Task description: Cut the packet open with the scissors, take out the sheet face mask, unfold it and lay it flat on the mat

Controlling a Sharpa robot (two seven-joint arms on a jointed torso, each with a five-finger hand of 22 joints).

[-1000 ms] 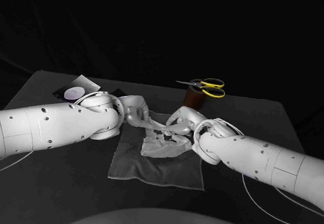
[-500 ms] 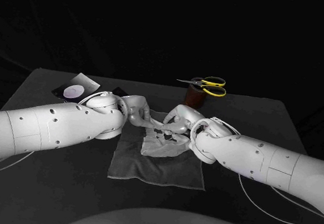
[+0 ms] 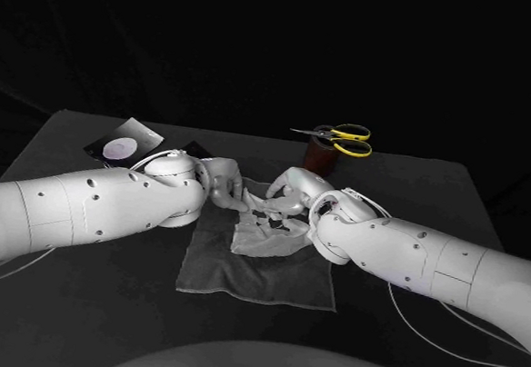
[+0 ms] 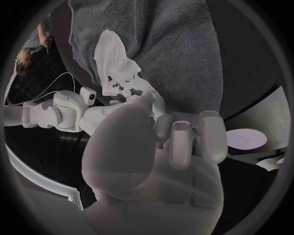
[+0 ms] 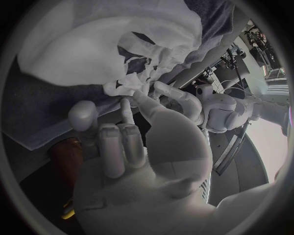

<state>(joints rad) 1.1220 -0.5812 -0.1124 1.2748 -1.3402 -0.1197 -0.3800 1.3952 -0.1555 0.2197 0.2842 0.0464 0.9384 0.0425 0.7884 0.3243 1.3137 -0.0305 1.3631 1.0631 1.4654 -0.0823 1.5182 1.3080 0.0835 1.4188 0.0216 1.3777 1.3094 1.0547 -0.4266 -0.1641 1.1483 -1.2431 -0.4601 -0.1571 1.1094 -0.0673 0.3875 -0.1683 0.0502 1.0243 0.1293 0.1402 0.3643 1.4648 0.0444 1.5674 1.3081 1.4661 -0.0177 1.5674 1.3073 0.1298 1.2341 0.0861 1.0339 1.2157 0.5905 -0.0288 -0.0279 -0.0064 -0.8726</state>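
Head view: the left hand (image 3: 223,181) and right hand (image 3: 288,193) have drawn slightly closer over the far end of the mat (image 3: 259,279). The mask (image 3: 266,231) remains bunched on the mat between them. The scissors (image 3: 340,137) rest on top of the brown cup and the packet (image 3: 126,145) lies set aside on the worktop (image 3: 92,298).

Left wrist view: the fingers (image 4: 183,142) pinch one edge of the mask (image 4: 119,63).

Right wrist view: the fingers (image 5: 125,132) pinch the other edge of the mask (image 5: 104,44). Unfolding appears under way and unfinished.
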